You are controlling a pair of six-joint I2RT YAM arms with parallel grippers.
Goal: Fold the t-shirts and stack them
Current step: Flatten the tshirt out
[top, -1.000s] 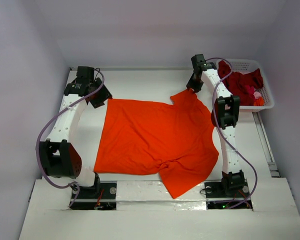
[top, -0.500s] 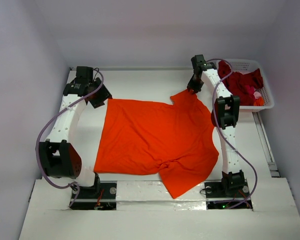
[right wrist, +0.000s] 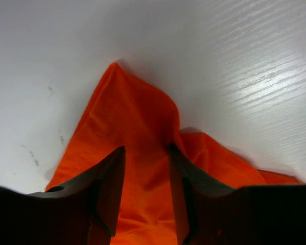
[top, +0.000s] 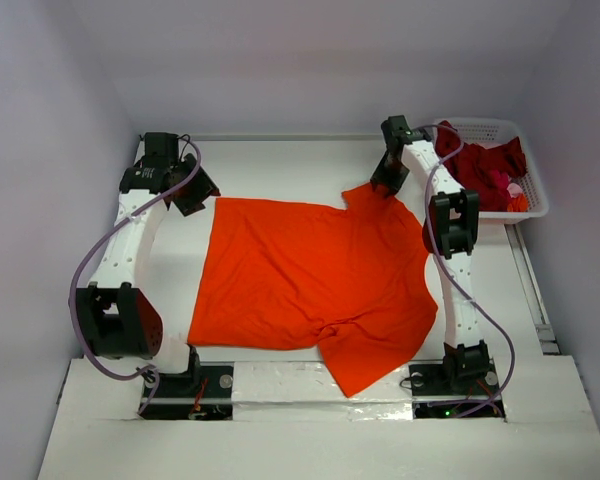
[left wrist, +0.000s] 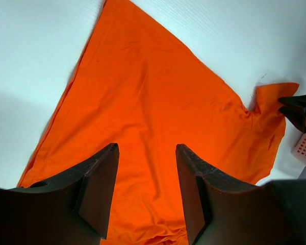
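Two arms up in the top view, both reaching to the far half of the white table (top: 280, 165). Left arm runs up the left side, elbow low near its base, left gripper (top: 195, 192) angled in toward the far-left corner of the orange t-shirt (top: 310, 280), just off its edge. Right arm runs straight up the right side, wrist bent inward, right gripper (top: 385, 183) pointing down onto the shirt's far-right sleeve. Shirt lies spread flat mid-table, near-right sleeve hanging over the near edge between the two bases, some bunching along the near hem. White latticed basket (top: 535, 208) sits at the far-right corner past the right arm, dark red t-shirts (top: 480, 165) heaped inside. Plain pale walls on three sides. Left wrist view: left gripper (left wrist: 145, 148) fingers spread, nothing between them, hovering above the orange cloth (left wrist: 158, 117); shirt's far edge runs diagonally over bare white table, and the other gripper's dark tips sit at the sleeve on the right. Right wrist view: right gripper (right wrist: 146, 148) fingers apart, straddling a raised fold of the sleeve (right wrist: 127, 112), not clamped on it; sleeve tip peaks just beyond the fingertips, streaked white tabletop all around.
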